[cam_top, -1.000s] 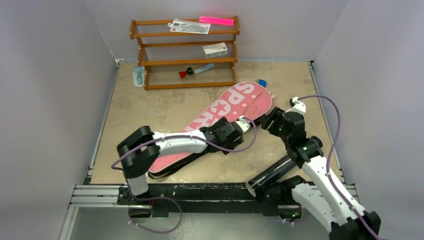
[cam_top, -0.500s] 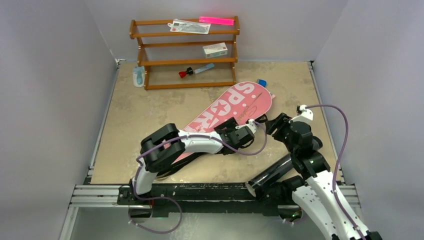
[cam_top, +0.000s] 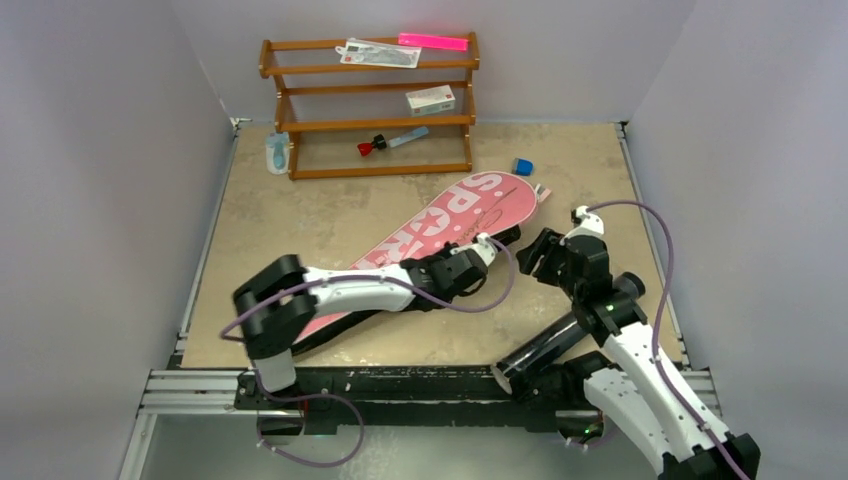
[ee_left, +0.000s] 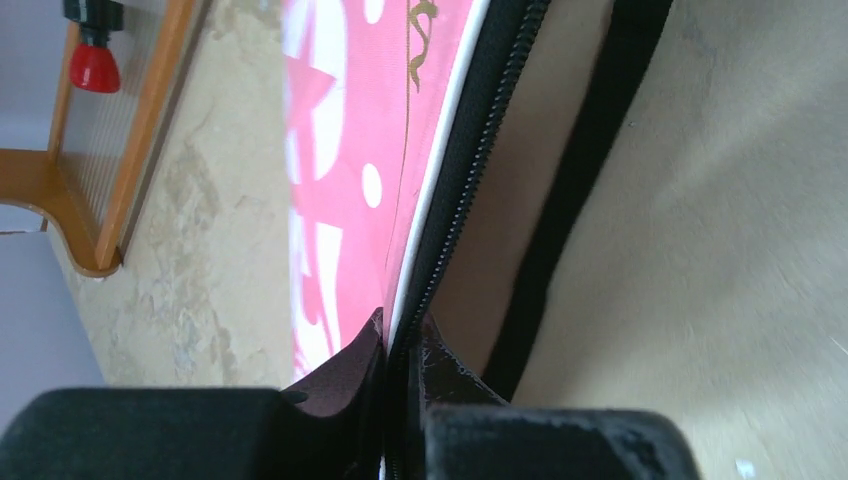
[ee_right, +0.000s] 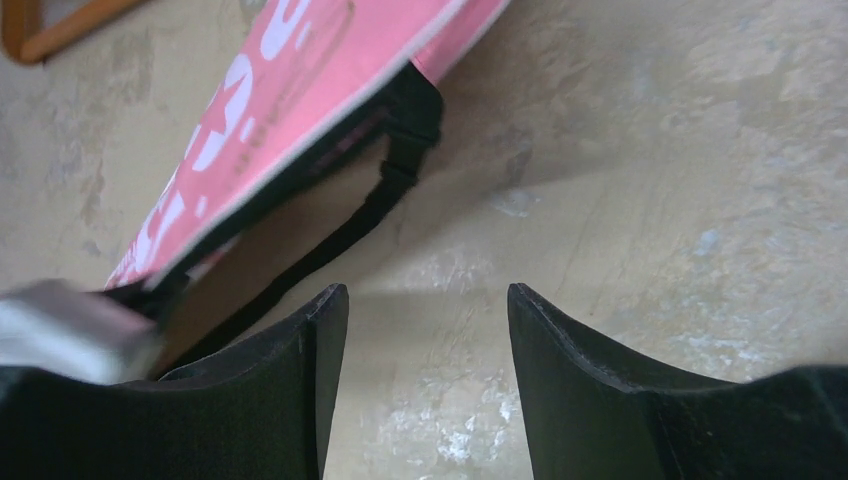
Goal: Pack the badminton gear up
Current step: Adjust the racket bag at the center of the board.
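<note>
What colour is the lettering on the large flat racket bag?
White, on the pink fabric racket bag; clearest from the top external view.

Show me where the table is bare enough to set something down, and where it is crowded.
Widest bare patch: the table between the wooden rack and the pink bag, out to the left wall. A smaller one: far right corner, beyond the small blue object. Crowded: near right, where the left gripper, right gripper and black tube meet beside the bag.
</note>
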Motion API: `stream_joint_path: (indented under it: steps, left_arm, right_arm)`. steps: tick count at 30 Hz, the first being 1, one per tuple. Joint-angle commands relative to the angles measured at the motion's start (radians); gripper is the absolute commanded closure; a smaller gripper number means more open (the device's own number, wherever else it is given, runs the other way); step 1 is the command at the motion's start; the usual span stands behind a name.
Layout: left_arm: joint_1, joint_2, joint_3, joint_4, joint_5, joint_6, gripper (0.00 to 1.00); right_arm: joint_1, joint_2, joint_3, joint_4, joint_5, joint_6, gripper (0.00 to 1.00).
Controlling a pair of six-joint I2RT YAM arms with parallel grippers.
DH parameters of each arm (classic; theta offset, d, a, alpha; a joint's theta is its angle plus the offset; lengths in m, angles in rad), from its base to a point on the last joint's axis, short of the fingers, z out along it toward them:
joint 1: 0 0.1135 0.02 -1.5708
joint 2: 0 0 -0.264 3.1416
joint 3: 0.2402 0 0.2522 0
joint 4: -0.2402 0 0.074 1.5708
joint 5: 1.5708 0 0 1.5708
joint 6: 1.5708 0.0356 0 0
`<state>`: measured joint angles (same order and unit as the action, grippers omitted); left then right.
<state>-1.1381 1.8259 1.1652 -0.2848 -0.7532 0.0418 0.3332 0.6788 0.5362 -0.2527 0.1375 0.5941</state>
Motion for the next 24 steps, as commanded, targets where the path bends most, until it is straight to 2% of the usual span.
stream_joint_path:
  steps: [1,7,9,14,18,21,24]
  left_arm:
    - [0.001,-0.223,-0.012,-0.068,0.099,-0.057,1.0]
    - [0.005,-0.342,0.03,-0.327,0.185,-0.155,1.0]
    - [0.014,-0.38,0.031,-0.366,0.208,-0.184,1.0]
    - [0.049,-0.509,-0.059,-0.281,0.292,-0.126,1.0]
    - [0.049,-0.549,-0.072,-0.29,0.348,-0.059,1.0]
    - [0.049,-0.553,-0.09,-0.306,0.354,-0.053,1.0]
    - [0.049,-0.55,-0.114,-0.317,0.366,-0.068,1.0]
  right_arm:
    - [-0.002,0.027,0.047,0.067,-0.105,-0.073,0.38]
    - [0.0,0.006,0.091,0.054,-0.135,-0.158,0.38]
    - [-0.002,-0.015,0.112,0.032,-0.129,-0.159,0.37]
    - [-0.002,-0.067,0.181,-0.024,-0.136,-0.154,0.37]
    - [-0.001,-0.1,0.198,-0.038,-0.155,-0.195,0.34]
    - [-0.002,-0.064,0.245,-0.115,-0.109,-0.081,0.25]
    - [-0.002,0.018,0.318,-0.231,-0.062,0.132,0.23]
